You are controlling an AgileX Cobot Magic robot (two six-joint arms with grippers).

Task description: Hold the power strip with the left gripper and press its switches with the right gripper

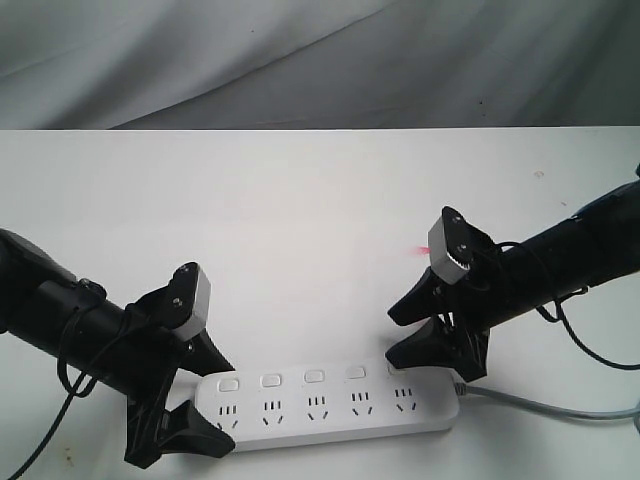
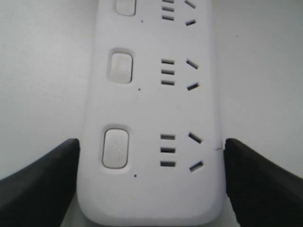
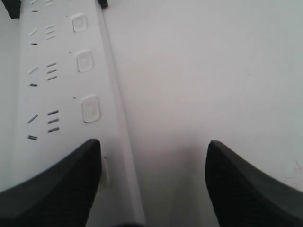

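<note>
Straddling the left end, the left gripper (image 1: 228,405) was clamped across the power strip (image 1: 330,402), which lay flat on the bench (image 1: 300,220). The right gripper (image 1: 391,336) (jaws wide apart, holding nothing) had one finger (image 3: 47,189) over the strip's cord end, beside the last of the switches (image 1: 314,377).

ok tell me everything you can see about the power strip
The power strip is a long white plastic bar with rounded ends, lying flat on the white table. Five sockets run in a row, with a rounded-square switch beside each. A grey cord leaves its right end. The left gripper clamps its left end across the width. The open right gripper has one finger over the right end, hiding part of the last switch; contact cannot be told.
</note>
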